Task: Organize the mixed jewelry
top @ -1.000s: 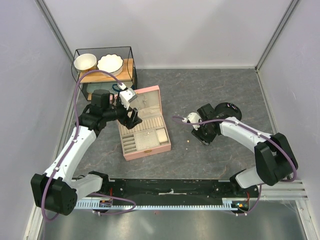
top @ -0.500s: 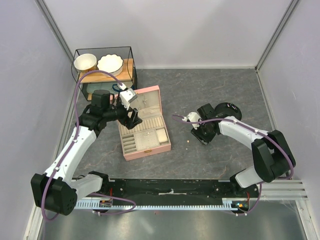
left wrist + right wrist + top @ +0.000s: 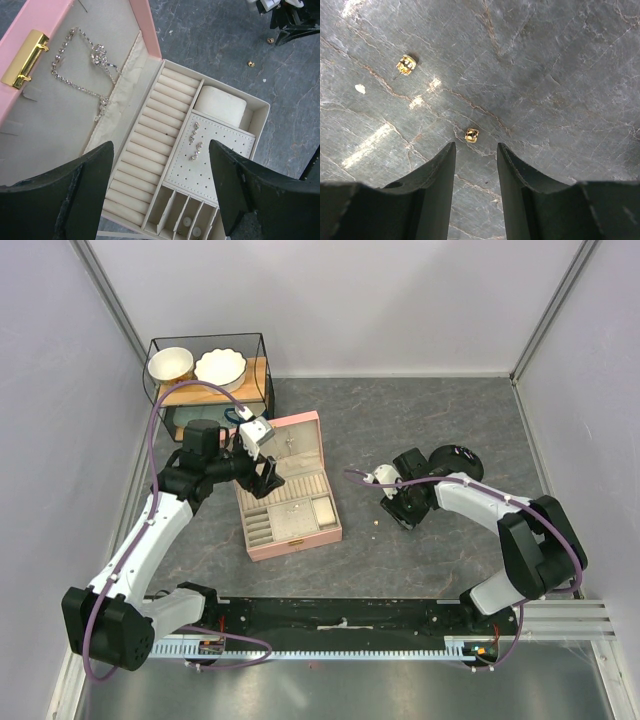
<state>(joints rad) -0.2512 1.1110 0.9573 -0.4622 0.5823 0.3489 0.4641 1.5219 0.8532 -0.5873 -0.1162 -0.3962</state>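
On the left side of the grey table (image 3: 420,410), the pink box (image 3: 146,30) lies open with its lid standing up, tilted back. The left gripper (image 3: 161,149) hangs over the box with its 2 black fingers (image 3: 75,195) spread wide, and it holds nothing. Down in the lid lies the sparkly silver chain (image 3: 82,70), bent in a loose loop beside the gold clasp (image 3: 24,59). The tray part has a row of soft rolls, a white cushion (image 3: 220,102) and a dotted pad (image 3: 200,160). Little shiny earrings (image 3: 195,145) sit in a line on that pad. Some tiny pale round bits (image 3: 187,221) lie in the small slots at the front (too small to tell what they are). Over on the right, the right gripper (image 3: 475,150) points down at the bare table, well away from the box. Its 2 fingers stand close together with a small gap, and nothing is between them. A gold bead (image 3: 472,135) lies on the table just in front of the tips, right in line with the gap, and it does not touch either finger. A gold stud (image 3: 406,64) lies farther off to one side, with a thin pin sticking out. Behind the right arm sits the black disc (image 3: 462,458). At the back left corner a wire shelf (image 3: 160,345) holds 2 pale bowls (image 3: 220,368) side by side.
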